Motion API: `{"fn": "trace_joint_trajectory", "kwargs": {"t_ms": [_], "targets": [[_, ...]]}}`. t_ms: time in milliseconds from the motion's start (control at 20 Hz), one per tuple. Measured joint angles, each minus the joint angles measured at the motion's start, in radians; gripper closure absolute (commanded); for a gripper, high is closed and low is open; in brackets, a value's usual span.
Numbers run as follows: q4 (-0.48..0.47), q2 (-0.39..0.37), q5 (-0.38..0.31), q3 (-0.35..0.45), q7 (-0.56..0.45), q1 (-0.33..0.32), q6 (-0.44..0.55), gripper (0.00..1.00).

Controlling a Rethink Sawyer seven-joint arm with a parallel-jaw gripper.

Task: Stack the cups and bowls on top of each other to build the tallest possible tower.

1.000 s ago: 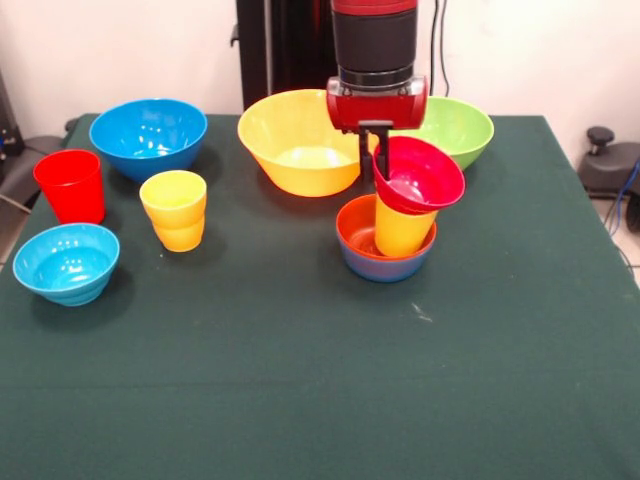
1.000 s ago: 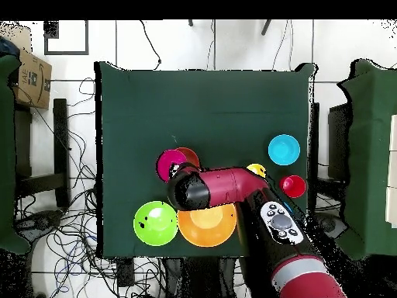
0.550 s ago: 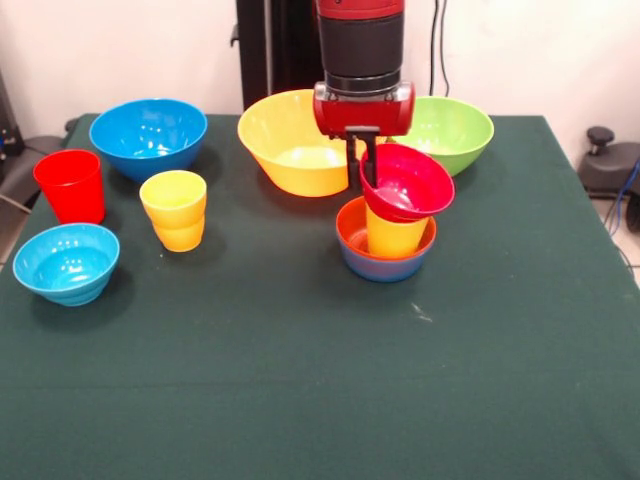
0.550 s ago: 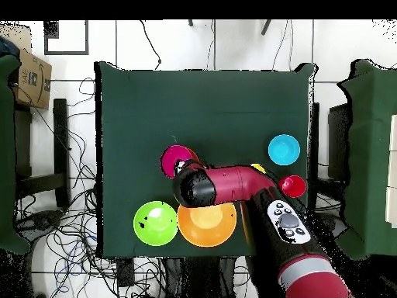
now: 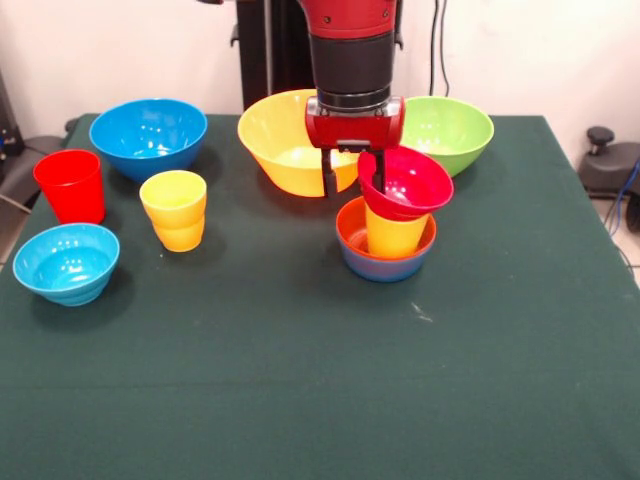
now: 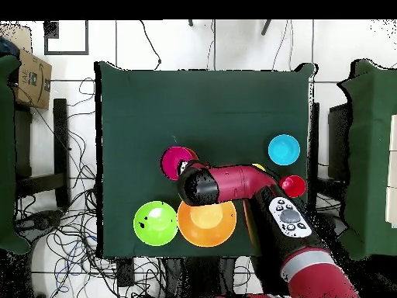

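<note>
Lowered onto the yellow cup (image 5: 396, 234), crimson bowl (image 5: 408, 183) fronts the green bowl (image 5: 455, 128).

Crimson bowl (image 5: 408, 183) tilted atop tower (image 5: 388, 238)

No readable text, label, brand or number is showing on the bowls, cups, robot arm or green table in either view.

One camera sits low and close across the green table (image 5: 300, 400), looking at the robot's arm (image 5: 350, 45). The other hangs high above, looking straight down, turned half round. Both see the table and bowls (image 6: 207, 223).
</note>
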Motion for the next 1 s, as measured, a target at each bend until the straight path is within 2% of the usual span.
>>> {"fn": "trace_joint_trajectory", "kwargs": {"t_ms": [1000], "targets": [[-0.006,0.002,-0.012,0.000,0.000,0.004,0.000,0.00]]}}
